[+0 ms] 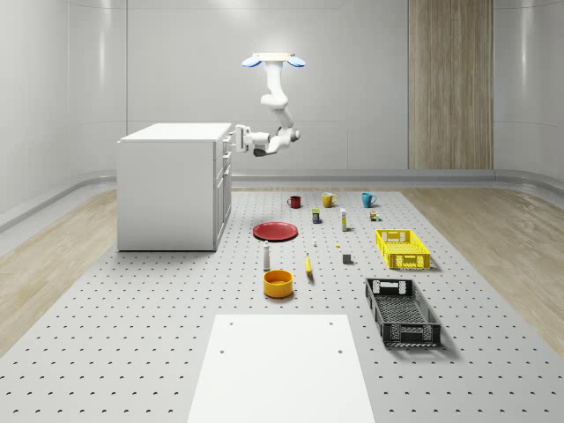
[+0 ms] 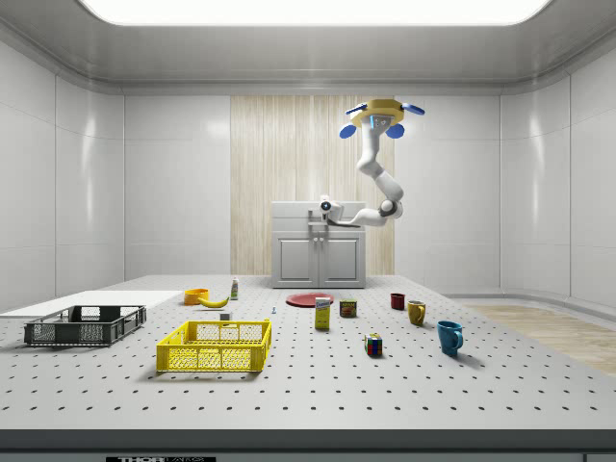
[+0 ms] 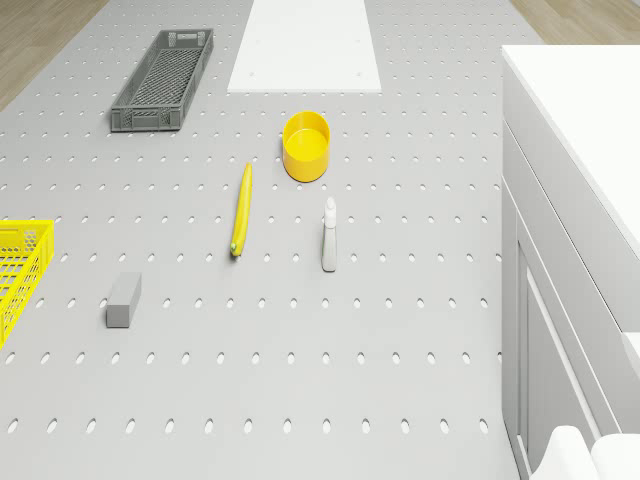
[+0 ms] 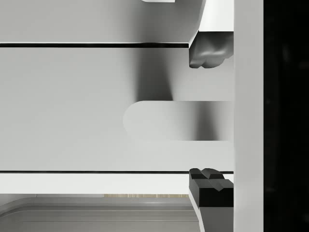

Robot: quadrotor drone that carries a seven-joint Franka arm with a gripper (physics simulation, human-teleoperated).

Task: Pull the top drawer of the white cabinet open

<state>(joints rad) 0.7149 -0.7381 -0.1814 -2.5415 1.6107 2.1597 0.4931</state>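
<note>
- I note a grey perforated platform (image 1: 132,335) carrying the white cabinet (image 1: 167,189) at the whole-scene view's left.
- Centre: red plate (image 1: 275,231), yellow bowl (image 1: 278,283), banana (image 1: 308,265).
- Right: yellow crate (image 1: 403,248), black crate (image 1: 402,311).

We see the drone (image 1: 274,60) hovering beside the cabinet (image 1: 173,185), to the whole-scene view's right; the gripper (image 1: 234,139) is at its top drawer (image 1: 226,141), a plate (image 1: 275,231) on the table before it.

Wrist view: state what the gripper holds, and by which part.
Nothing is clamped yet: the gripper is open, fingers straddling the rounded white handle of the white cabinet's top drawer.
</note>
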